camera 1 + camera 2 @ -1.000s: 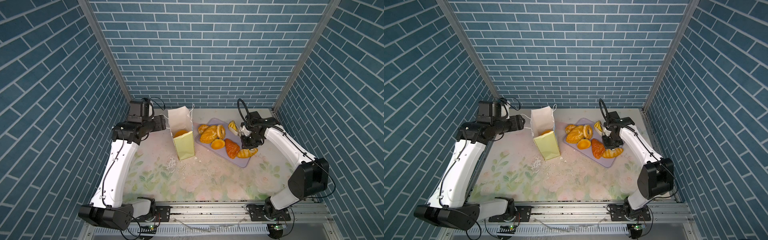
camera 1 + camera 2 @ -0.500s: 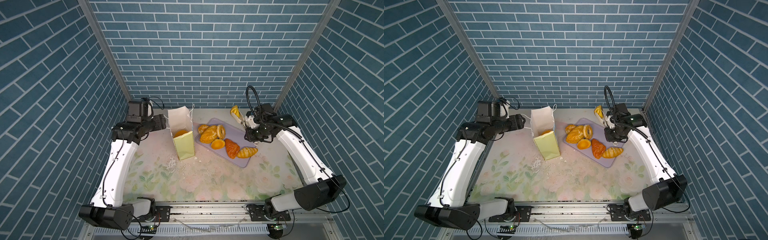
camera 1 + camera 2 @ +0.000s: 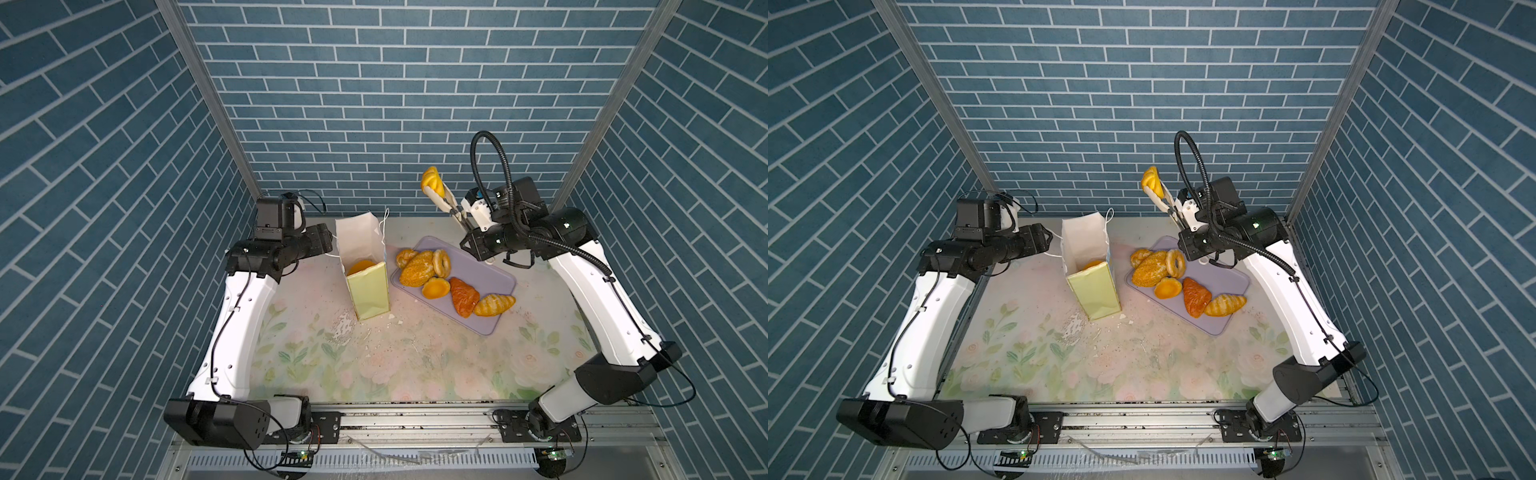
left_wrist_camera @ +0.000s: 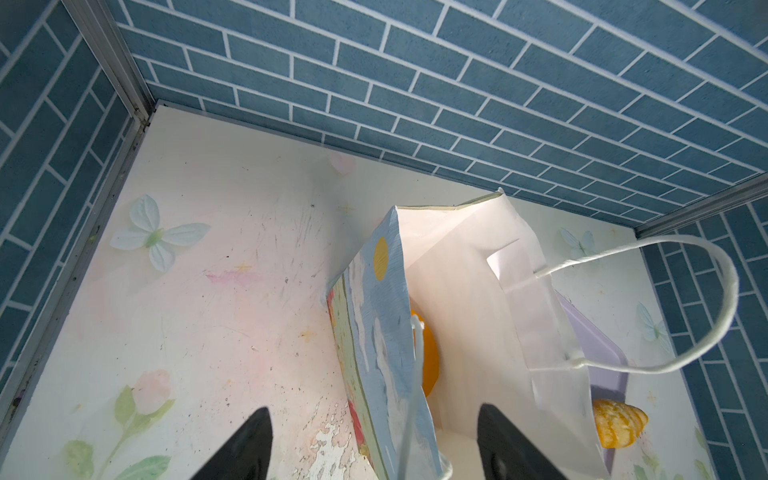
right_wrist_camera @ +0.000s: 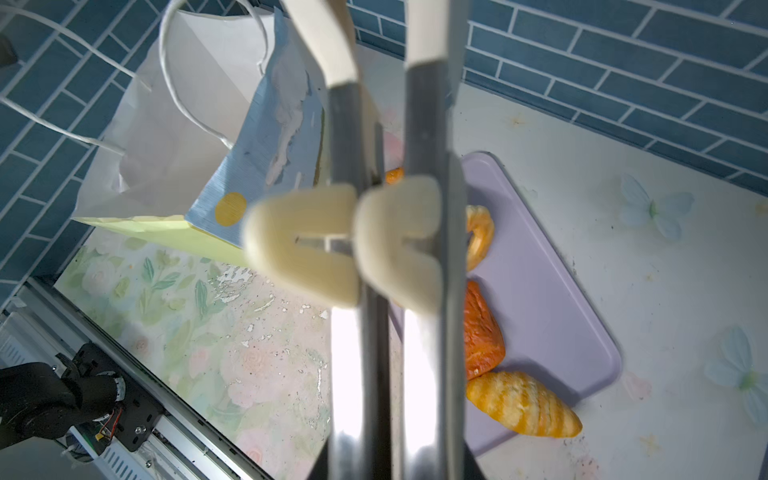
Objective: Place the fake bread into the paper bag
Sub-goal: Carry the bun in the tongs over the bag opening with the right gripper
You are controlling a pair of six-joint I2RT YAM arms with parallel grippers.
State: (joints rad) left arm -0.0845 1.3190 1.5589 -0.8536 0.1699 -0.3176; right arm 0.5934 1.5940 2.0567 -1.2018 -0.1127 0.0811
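One fake bread piece point(image 3: 431, 182) hangs pinched in tongs point(image 3: 446, 205) high by the tray point(image 3: 492, 279), seen only in both top views; the right claw point(image 3: 468, 219) clenches those tongs. The left claw point(image 4: 372, 407), released, hovers just left of the paper bag point(image 3: 370, 291); bare worktop point(image 3: 415, 365) lies in front.

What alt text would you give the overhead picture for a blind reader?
The right gripper holds a yellow pastry lifted clear of a lavender tray of fake bread, beside an open paper bag already holding one orange piece. The left gripper hovers by the bag's left side.
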